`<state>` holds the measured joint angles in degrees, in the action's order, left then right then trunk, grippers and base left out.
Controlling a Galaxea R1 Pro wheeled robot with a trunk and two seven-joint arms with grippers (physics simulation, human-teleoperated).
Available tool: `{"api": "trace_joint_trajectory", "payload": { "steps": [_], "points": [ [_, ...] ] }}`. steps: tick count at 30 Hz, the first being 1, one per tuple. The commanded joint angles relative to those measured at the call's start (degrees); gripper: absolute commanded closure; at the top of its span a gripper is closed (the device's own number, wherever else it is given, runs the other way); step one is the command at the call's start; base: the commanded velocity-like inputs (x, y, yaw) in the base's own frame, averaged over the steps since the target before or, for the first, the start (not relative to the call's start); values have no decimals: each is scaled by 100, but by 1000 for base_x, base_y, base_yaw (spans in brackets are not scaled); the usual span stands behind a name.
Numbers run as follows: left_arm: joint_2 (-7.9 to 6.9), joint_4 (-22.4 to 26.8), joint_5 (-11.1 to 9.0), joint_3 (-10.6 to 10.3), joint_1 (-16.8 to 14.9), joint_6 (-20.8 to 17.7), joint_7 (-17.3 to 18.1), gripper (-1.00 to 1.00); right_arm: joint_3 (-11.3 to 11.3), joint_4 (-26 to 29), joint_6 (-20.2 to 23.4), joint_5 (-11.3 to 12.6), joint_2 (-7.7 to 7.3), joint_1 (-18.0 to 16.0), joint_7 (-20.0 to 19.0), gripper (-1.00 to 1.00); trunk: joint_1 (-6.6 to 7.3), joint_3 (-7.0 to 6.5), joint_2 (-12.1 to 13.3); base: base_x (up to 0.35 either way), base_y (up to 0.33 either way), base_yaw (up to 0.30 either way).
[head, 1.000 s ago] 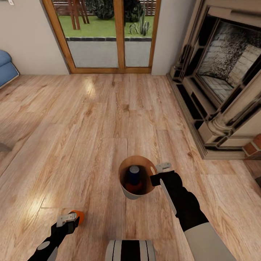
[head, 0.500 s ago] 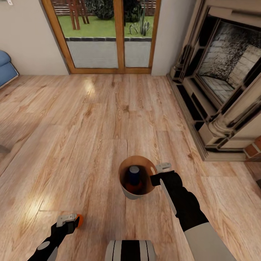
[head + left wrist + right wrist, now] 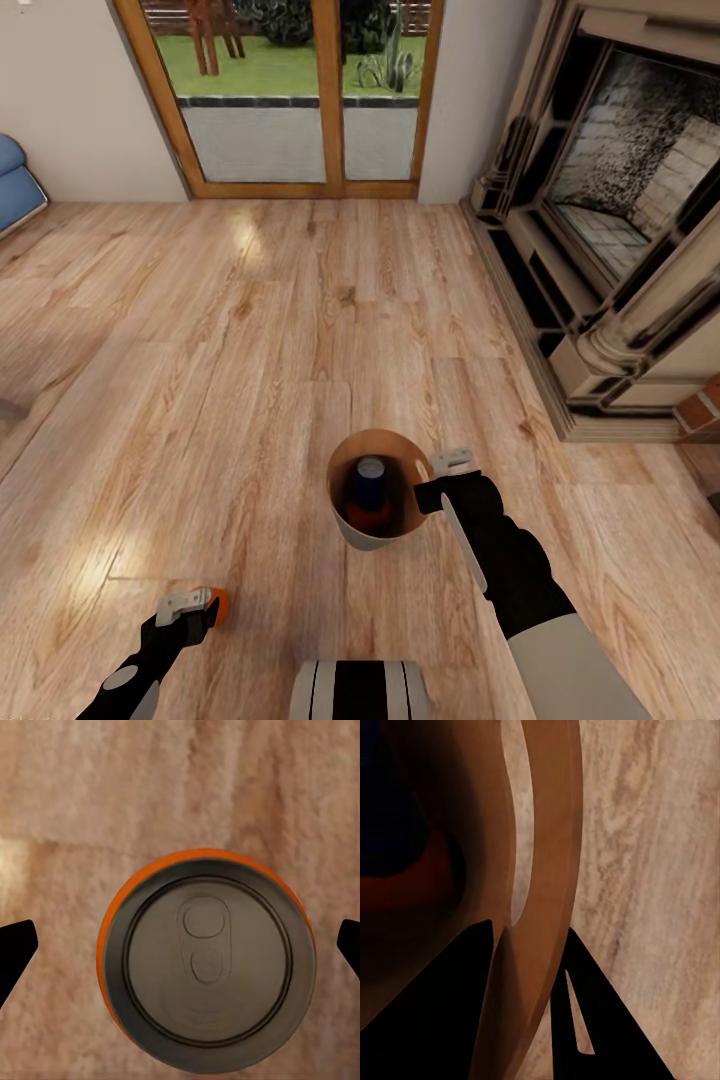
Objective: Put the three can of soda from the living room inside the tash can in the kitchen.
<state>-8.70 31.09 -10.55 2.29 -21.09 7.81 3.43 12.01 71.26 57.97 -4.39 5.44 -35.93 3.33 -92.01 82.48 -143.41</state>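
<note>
Under the left end effector (image 3: 180,945), an unlabelled orange can (image 3: 206,964) stands.

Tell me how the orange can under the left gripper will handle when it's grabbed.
The orange can stands upright on the plank floor, so it could tip if nudged off-centre. Its smooth round wall may slip between the fingers of the left gripper, which are spread apart. Once on its side it would probably roll.

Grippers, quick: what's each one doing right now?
Left gripper: open, fingers wide either side of the orange can, not gripping.
Right gripper: shut on the trash can rim.
</note>
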Motion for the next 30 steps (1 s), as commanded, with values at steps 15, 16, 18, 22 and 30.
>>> {"api": "trace_joint_trajectory", "payload": {
  "steps": [15, 16, 18, 22, 30],
  "points": [
    [0, 3, 0, 0, 0, 1, 0, -100, 3, 2, -5, 96, 1, -2, -8, 100, 1, 0, 0, 0, 0, 0],
    [0, 3, 0, 0, 0, 1, 0, -100, 3, 2, -5, 96, 1, -2, -8, 100, 1, 0, 0, 0, 0, 0],
    [0, 3, 0, 0, 0, 0, 0, -100, 3, 2, -5, 96, 1, -2, -8, 100, 1, 0, 0, 0, 0, 0],
    [0, 3, 0, 0, 0, -2, 0, -100, 3, 2, -5, 96, 1, -2, -8, 100, -5, 44, -3, 0, 0, 0],
    [0, 3, 0, 0, 0, 1, 0, -100, 3, 1, -5, 96, 1, -2, -8, 100, -5, 44, -3, 0, 0, 0]
  ]
}}
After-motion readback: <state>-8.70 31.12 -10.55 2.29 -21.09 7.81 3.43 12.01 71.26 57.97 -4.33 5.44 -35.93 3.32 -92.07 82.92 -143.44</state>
